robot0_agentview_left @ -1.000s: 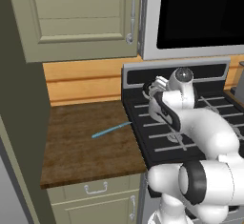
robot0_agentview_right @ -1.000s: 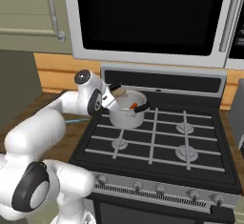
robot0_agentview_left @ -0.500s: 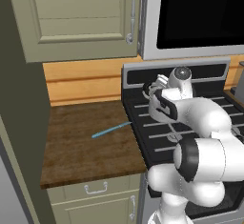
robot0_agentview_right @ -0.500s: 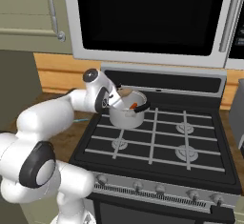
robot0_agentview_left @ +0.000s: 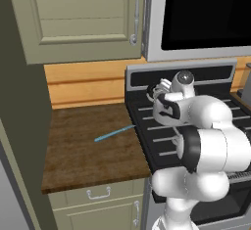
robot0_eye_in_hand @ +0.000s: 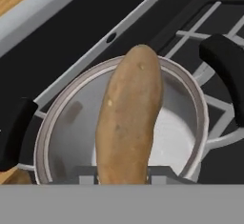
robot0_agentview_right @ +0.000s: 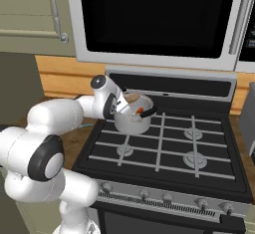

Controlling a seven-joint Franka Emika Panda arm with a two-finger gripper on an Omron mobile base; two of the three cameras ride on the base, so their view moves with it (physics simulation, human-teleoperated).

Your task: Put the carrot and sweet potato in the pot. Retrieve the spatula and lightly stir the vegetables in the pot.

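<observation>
Starting at the left of the left base view, a slim light-blue spatula (robot0_agentview_left: 115,132) lay flat on the dark brown wooden countertop (robot0_agentview_left: 73,160), its far end reaching toward the edge of the black gas stove (robot0_agentview_left: 147,141). A beige cabinet door with a metal handle (robot0_agentview_left: 88,18) hung above the countertop. To the right, the white arm extended over the rear left of the stove, below the black-fronted microwave (robot0_agentview_left: 206,13).

In the right base view, the two-finger gripper (robot0_agentview_right: 127,106) was positioned directly over the shiny silver steel cylindrical pot (robot0_agentview_right: 132,123), which stood on the rear left burner grate. One black side handle (robot0_agentview_right: 148,111) of the pot projected to the right. A small bright-orange piece, the carrot (robot0_agentview_right: 141,110), showed inside the pot near that handle.

In the hand view, the stubby tan-brown oblong sweet potato (robot0_eye_in_hand: 128,118) stood between the two dark finger tips at the bottom edge, one tip (robot0_eye_in_hand: 82,174) at its left and one at its right. The fingers were clamped on the lower end of the sweet potato. The vegetable hung above the pot opening, its upper end overlapping the far rim (robot0_eye_in_hand: 190,82). The pot's two black handles appeared at the left and right of the rim.
</observation>
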